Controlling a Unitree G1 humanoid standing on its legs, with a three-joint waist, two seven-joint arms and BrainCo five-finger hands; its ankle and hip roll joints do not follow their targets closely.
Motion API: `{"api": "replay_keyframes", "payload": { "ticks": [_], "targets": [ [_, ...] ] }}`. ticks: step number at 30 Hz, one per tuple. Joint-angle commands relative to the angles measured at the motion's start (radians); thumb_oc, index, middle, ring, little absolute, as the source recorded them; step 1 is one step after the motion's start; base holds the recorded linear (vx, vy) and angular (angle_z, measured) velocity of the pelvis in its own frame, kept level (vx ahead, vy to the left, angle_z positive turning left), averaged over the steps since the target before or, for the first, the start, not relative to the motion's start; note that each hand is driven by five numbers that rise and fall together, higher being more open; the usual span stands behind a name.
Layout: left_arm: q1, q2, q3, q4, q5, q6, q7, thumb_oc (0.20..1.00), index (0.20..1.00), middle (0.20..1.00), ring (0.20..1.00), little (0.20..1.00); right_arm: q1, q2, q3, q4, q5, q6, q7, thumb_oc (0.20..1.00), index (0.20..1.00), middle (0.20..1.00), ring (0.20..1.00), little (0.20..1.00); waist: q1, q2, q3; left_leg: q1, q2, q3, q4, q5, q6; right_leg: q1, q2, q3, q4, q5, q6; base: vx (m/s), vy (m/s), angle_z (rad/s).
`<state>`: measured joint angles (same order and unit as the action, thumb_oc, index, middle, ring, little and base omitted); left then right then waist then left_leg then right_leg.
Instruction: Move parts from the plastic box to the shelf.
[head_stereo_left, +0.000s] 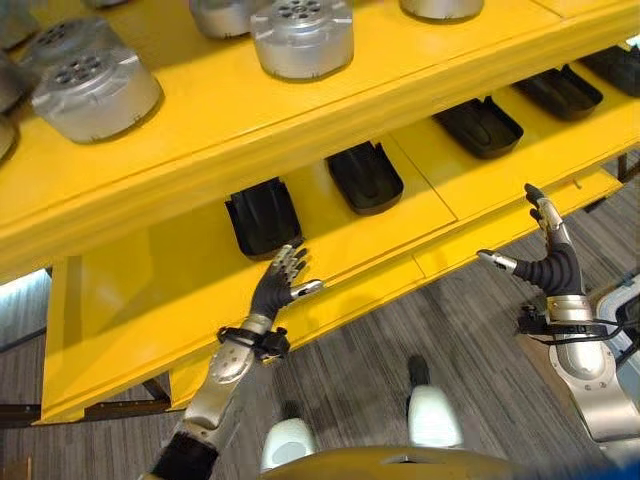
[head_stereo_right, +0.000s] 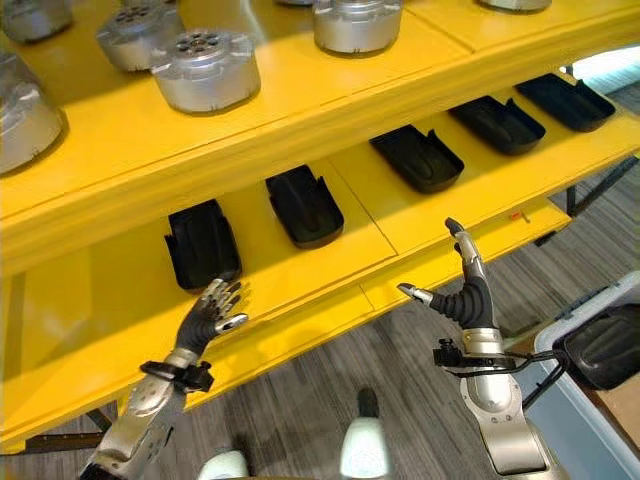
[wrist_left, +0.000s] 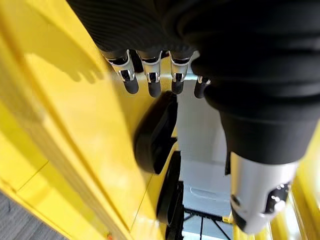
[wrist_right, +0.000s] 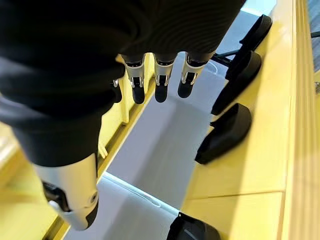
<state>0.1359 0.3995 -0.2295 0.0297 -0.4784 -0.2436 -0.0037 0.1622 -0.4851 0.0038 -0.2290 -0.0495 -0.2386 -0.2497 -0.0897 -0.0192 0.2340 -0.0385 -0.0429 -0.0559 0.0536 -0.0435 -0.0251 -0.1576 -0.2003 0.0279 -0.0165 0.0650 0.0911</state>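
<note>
Several black plastic parts lie in a row on the lower level of a yellow shelf (head_stereo_left: 130, 310), the leftmost part (head_stereo_left: 262, 215) beside a second one (head_stereo_left: 365, 177). My left hand (head_stereo_left: 278, 285) is open at the shelf's front edge, just below the leftmost part, holding nothing; in the left wrist view its straight fingers (wrist_left: 150, 75) point at the second black part. My right hand (head_stereo_left: 552, 262) is open and empty, raised in front of the shelf edge further right. The plastic box (head_stereo_right: 585, 420) stands at the lower right with a black part (head_stereo_right: 605, 345) in it.
Several silver cylindrical metal parts (head_stereo_left: 300, 35) stand on the upper shelf level (head_stereo_left: 200, 130), which overhangs the lower one. Grey floor lies in front of the shelf. Bare yellow shelf surface stretches left of the leftmost black part.
</note>
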Motion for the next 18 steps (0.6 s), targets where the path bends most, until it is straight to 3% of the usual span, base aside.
{"api": "replay_keyframes", "payload": {
  "ticks": [1, 4, 6, 12, 18],
  "targets": [
    [-0.029, -0.016, 0.004, -0.044, 0.059, -0.059, 0.001, 1.0, 1.0, 1.0, 1.0, 1.0, -0.064, -0.017, -0.006, -0.034, 0.021, -0.055, 0.035, 1.0, 1.0, 1.0, 1.0, 1.0, 0.015, 0.056, 0.019, -0.132, -0.059, -0.063, 0.041, 0.083, -0.006, 0.085, 0.147, -0.091, 0.1, -0.103, -0.03, 0.08, 0.013, -1.33],
    [-0.036, -0.018, 0.016, -0.052, 0.076, -0.066, 0.021, 1.0, 1.0, 1.0, 1.0, 1.0, -0.099, -0.008, 0.012, -0.019, 0.024, -0.055, 0.035, 1.0, 1.0, 1.0, 1.0, 1.0, 0.035, 0.056, 0.018, -0.163, -0.093, -0.112, 0.036, 0.11, -0.001, 0.087, 0.161, -0.06, 0.096, -0.101, -0.024, 0.07, 0.063, -0.79],
    [-0.031, -0.028, 0.035, -0.042, 0.083, -0.078, 0.037, 1.0, 1.0, 1.0, 1.0, 1.0, -0.111, 0.011, 0.023, -0.005, 0.047, -0.049, 0.064, 1.0, 1.0, 1.0, 1.0, 1.0, 0.027, 0.052, -0.003, -0.11, -0.071, -0.083, -0.017, 0.097, 0.027, 0.096, 0.178, -0.019, 0.066, -0.086, -0.022, 0.06, 0.104, -0.5],
    [0.008, -0.038, 0.107, -0.063, 0.071, -0.081, 0.047, 1.0, 1.0, 1.0, 1.0, 1.0, -0.084, 0.042, 0.017, 0.004, 0.101, -0.036, 0.102, 1.0, 1.0, 1.0, 1.0, 1.0, 0.034, 0.032, -0.048, -0.057, -0.065, -0.032, -0.064, 0.087, 0.049, 0.123, 0.175, 0.014, 0.02, -0.065, -0.016, 0.09, 0.074, -0.39],
    [0.016, -0.028, 0.169, -0.118, 0.068, -0.091, 0.065, 1.0, 1.0, 1.0, 1.0, 1.0, -0.096, 0.062, 0.042, 0.004, 0.147, -0.02, 0.14, 1.0, 1.0, 1.0, 1.0, 1.0, 0.025, 0.016, -0.055, -0.006, -0.056, 0.034, -0.041, 0.041, 0.08, 0.111, 0.184, 0.064, 0.105, -0.075, -0.002, 0.05, 0.077, -0.28]
  ]
}}
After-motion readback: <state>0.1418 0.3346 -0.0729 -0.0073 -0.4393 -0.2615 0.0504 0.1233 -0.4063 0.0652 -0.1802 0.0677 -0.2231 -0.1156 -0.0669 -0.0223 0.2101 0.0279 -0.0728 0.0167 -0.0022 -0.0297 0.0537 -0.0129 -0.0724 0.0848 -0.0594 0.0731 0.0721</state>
